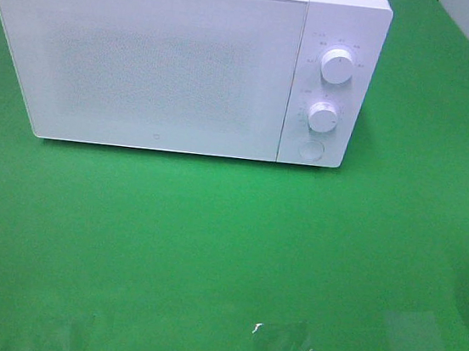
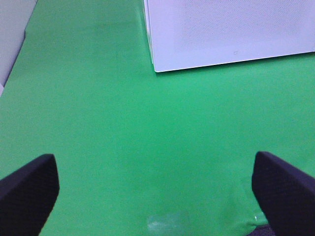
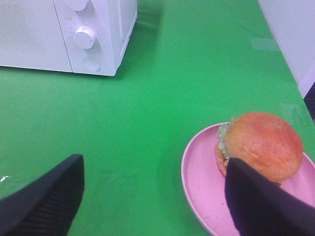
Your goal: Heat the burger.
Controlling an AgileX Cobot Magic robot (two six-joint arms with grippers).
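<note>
Green cloth covers the worktop (image 1: 207, 258), with a white microwave (image 1: 147, 53) at the back, its door closed, so the door probably has to be opened first. The burger (image 3: 261, 145) sits on a pink plate (image 3: 202, 177) off to the right side, out of the high camera's sight. The right gripper (image 3: 155, 196) hovers just beside it, fingers (image 3: 44, 201) spread and empty. The left gripper (image 2: 155, 189) faces the microwave, fingers (image 2: 29, 189) wide apart, holding nothing.

I see a bright green cloth-covered table (image 1: 209, 241) under even, glary light, with a pale white wall (image 3: 290, 34) along its right edge.
</note>
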